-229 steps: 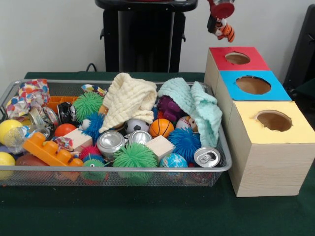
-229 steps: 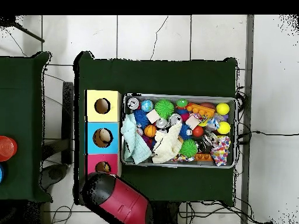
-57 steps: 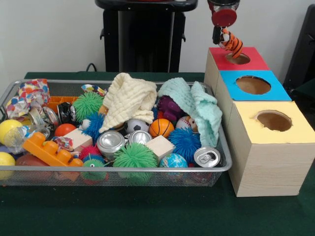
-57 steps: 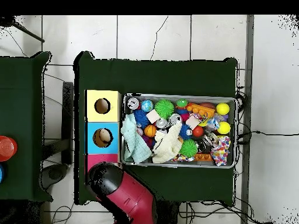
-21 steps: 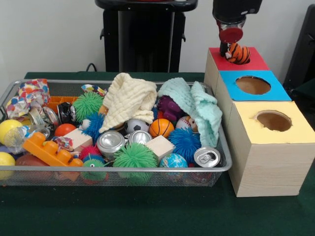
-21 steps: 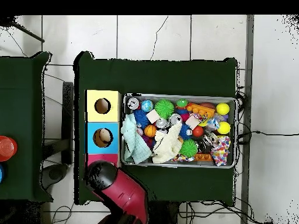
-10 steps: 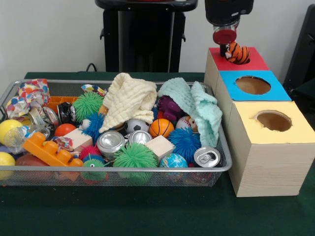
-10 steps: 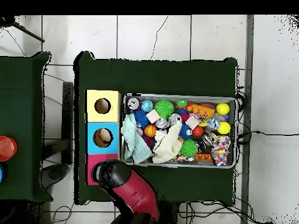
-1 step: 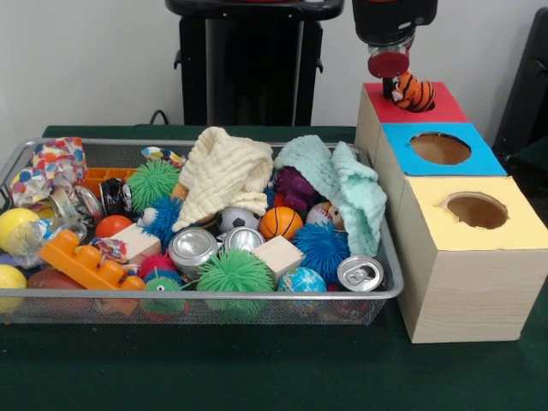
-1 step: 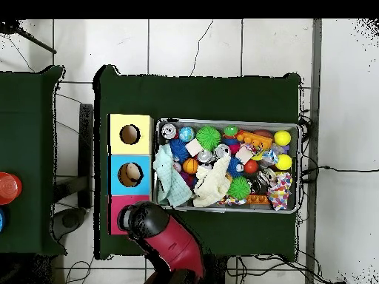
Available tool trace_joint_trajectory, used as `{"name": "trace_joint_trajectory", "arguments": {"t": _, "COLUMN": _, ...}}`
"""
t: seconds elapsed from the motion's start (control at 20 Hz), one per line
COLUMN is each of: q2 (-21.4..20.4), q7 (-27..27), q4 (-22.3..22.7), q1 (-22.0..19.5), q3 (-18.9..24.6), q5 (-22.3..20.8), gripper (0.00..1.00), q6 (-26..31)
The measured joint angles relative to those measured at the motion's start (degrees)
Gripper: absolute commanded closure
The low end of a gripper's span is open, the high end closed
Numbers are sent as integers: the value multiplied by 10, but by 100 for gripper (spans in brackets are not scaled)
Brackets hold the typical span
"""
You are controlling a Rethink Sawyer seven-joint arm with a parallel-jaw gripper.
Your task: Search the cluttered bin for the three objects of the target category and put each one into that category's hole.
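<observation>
Front view: gripper (image 9: pixel 396 81) is hanging over the red box (image 9: pixel 424 107), tiger toy (image 9: pixel 414 92) sitting at its hole, touching the tips. Cannot tell whether the fingers are gripping it. Overhead view: arm (image 10: pixel 166 244) is covering the red box.

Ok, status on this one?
Gripper over the red box, at the tiger toy; grip unclear. Toy sits in the red hole, not dropped through. Nothing in the way.
</observation>
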Motion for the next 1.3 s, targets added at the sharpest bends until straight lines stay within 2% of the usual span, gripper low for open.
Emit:
{"name": "trace_joint_trajectory", "arguments": {"t": 0.2, "q2": 0, "q7": 0, "q4": 0, "q1": 2, "q3": -1, "q5": 0, "gripper": 100, "q6": -2}}
{"name": "trace_joint_trajectory", "arguments": {"t": 0.25, "q2": 0, "q7": 0, "q4": 1, "q1": 2, "q3": -2, "q5": -1, "gripper": 0, "q6": -1}}
{"name": "trace_joint_trajectory", "arguments": {"t": 1.3, "q2": -2, "q7": 0, "q4": 3, "q1": 3, "q3": -1, "q5": -1, "gripper": 0, "q6": -2}}
